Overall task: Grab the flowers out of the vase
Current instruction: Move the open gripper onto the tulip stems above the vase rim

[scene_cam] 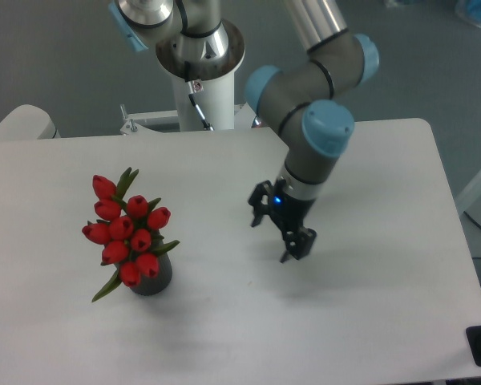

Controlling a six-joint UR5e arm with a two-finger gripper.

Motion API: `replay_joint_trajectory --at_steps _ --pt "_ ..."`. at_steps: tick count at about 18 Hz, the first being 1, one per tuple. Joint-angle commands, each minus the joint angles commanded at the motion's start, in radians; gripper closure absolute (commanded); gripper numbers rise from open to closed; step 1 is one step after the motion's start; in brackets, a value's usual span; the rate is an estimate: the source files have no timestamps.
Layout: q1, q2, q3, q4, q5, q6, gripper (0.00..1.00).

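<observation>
From the fixed camera, the flowers [127, 233] are seen standing in the vase [154, 277] at the left of the bench [224, 337], leaning up and to the left. The gripper [278, 228] hangs above the middle of the bench, well apart from the bunch, its jaws spread wide and empty. Several risks are judged. If the buds are clamped, they could be crushed. If the stems are pulled sideways, the light vase could be tipped or dragged. A loose grip could let single stems be left behind.

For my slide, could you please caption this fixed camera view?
Open end effector above the table, right of red flowers standing in a dark vase.
</observation>
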Motion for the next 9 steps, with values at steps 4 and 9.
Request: replay_joint_trajectory --at_steps 4,9 --pt "-0.020 0.054 -0.046 -0.005 -0.224 -0.150 0.00" --pt "-0.060 0.080 -0.051 -0.002 -0.359 -0.284 0.00"
